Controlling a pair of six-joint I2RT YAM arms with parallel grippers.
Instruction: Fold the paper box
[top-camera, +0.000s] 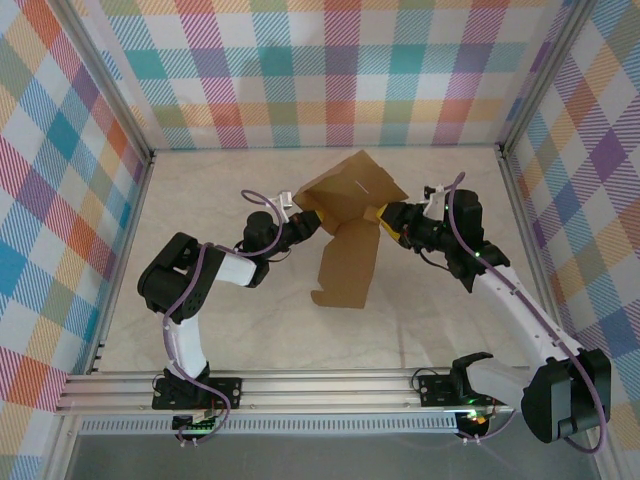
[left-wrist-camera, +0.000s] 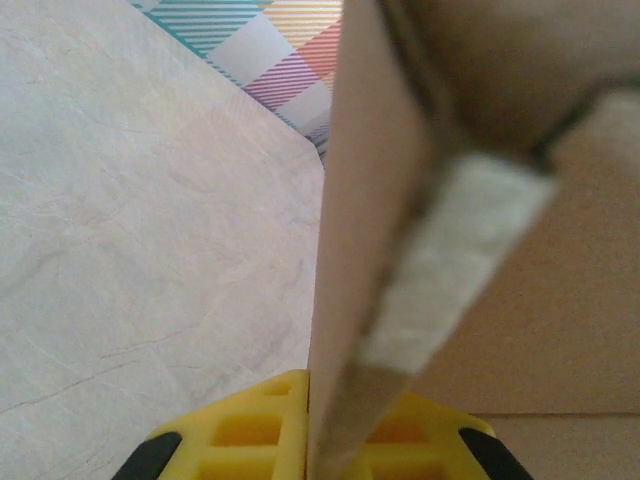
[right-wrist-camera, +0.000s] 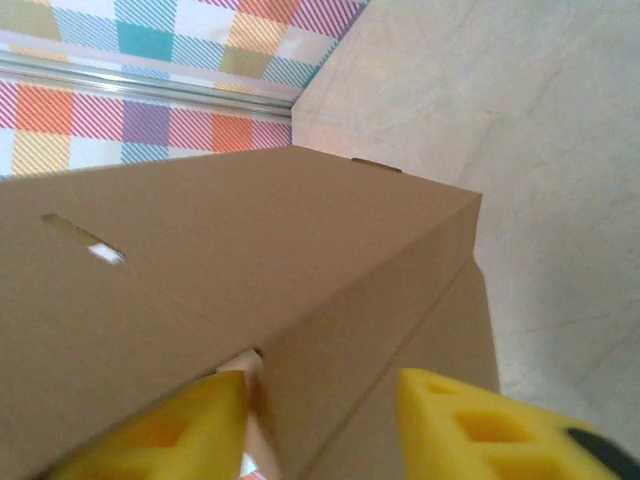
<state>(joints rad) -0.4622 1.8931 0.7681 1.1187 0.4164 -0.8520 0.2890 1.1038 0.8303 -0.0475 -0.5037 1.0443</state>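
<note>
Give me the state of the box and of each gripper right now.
paper box, partly folded, raised between the two grippers.
left gripper, shut on the paper box's edge.
right gripper, open, astride the paper box's folded corner.

Here's the bench, pale and marbled, evenly lit with soft shadows. Pastel plaid panels close it in: back wall, left wall, right wall, checked in teal, orange, purple and yellow. Silver metal posts rise at the far corners, and a slotted aluminium rail runs along the near edge.
</note>
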